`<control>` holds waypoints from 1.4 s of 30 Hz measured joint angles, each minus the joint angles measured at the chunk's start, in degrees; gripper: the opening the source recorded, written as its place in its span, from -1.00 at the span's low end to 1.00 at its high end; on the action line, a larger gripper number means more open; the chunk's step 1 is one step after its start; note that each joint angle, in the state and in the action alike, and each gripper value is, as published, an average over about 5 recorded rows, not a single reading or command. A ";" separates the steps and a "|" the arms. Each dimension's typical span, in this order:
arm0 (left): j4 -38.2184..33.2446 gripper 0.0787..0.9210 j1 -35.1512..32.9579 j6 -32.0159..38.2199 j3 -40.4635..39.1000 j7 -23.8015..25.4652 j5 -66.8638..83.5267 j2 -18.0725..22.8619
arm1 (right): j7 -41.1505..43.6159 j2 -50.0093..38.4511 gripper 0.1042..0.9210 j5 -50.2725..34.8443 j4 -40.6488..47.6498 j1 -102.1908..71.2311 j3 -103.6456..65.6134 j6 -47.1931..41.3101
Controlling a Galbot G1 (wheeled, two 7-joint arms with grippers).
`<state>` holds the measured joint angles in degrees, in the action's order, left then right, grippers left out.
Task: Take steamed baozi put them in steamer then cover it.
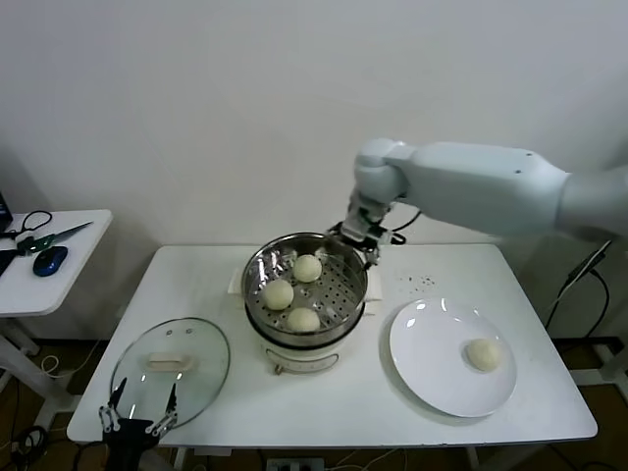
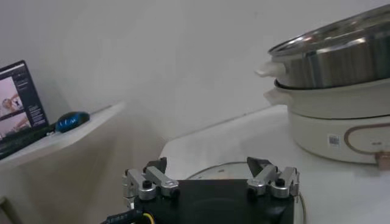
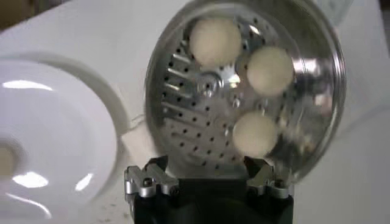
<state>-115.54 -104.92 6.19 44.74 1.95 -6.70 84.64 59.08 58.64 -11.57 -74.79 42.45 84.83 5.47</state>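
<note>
Baozi (image 1: pixel 484 354) alone on plate (image 1: pixel 432 363), head and right wrist views.

A plain white wall (image 1: pixel 196 98) fills twelve o'clock. At nine o'clock a small white side table (image 1: pixel 59 285) stands beside the white main table (image 1: pixel 324 392).

Four baozi (image 1: pixel 307 268); one steamer (image 1: pixel 257 294); one glass cover (image 1: pixel 170 361); one white plate (image 1: pixel 432 355); two tables (image 1: pixel 196 285)

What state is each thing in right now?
Steamer: uncovered, three baozi inside.
Fourth baozi: on the plate.
Cover: flat on the table.
Right pincer: open, empty, above steamer's far rim.
Left pincer: open, empty, beside cover.
</note>
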 measured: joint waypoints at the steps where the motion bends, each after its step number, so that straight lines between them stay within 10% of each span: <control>1: -0.07 0.77 -0.07 0.00 0.06 0.03 0.00 -0.05 | -0.05 -1.75 0.76 -0.62 -0.13 -0.53 -0.26 -1.50; 18: -0.08 0.77 0.24 -0.52 0.26 0.05 -1.06 0.48 | 1.72 -24.16 0.76 4.30 -0.32 -25.03 -16.95 -12.72; 42: 0.89 0.77 -0.19 -0.25 0.07 -0.01 -2.08 1.25 | 2.51 -26.64 0.76 13.91 5.83 -42.89 -30.64 -14.07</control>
<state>-114.66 -105.11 5.94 44.81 1.94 -8.79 85.89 61.59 32.00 2.35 -68.97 -0.44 54.20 -8.60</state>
